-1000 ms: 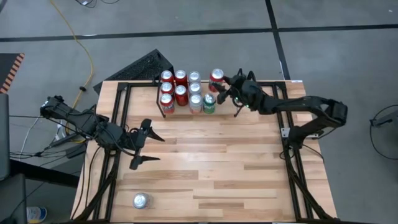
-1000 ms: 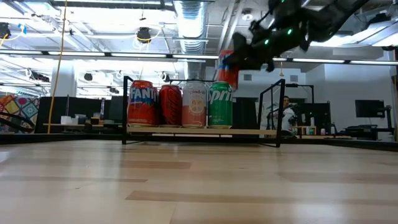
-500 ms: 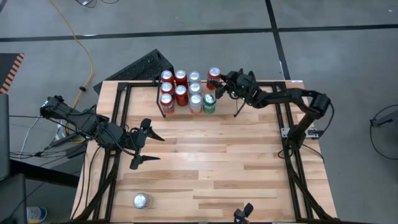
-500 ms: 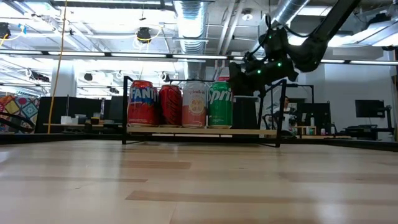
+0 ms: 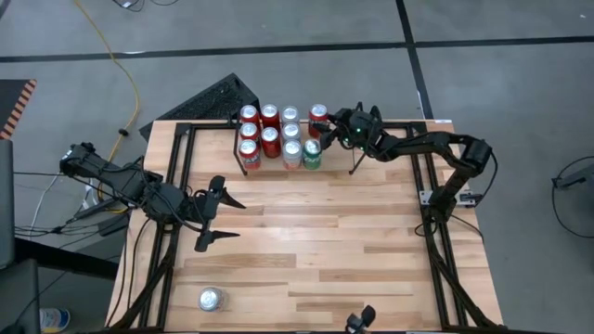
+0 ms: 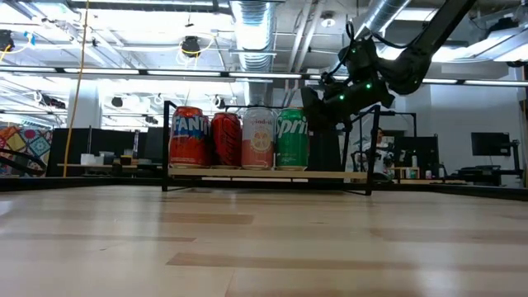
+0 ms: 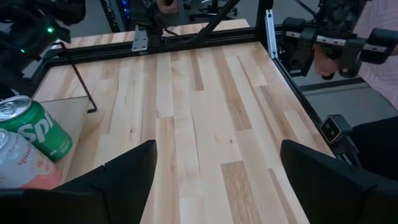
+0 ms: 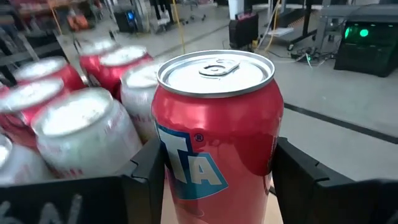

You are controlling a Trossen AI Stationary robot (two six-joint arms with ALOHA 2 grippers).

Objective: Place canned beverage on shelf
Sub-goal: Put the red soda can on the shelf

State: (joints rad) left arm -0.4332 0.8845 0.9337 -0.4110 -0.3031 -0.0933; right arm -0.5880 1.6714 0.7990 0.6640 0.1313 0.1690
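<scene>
Lowered to the shelf (image 5: 243,160), the right gripper (image 5: 327,122) pinches a red can (image 5: 318,115); left gripper (image 5: 223,220) jaws spread.

A grey concrete floor (image 5: 278,42), crossed by dark lines, is seen around the wooden table, with a yellow cable (image 5: 125,70) trailed across it. In the low view, an open workshop is shown beyond the table, lit by ceiling strip lights (image 6: 124,74) beneath a silver ventilation duct (image 6: 257,21), with desks and monitors (image 6: 493,144) ranged behind.

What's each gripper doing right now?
Left gripper: open, empty, over the table.
Right gripper: shut on the red can at the shelf.
</scene>
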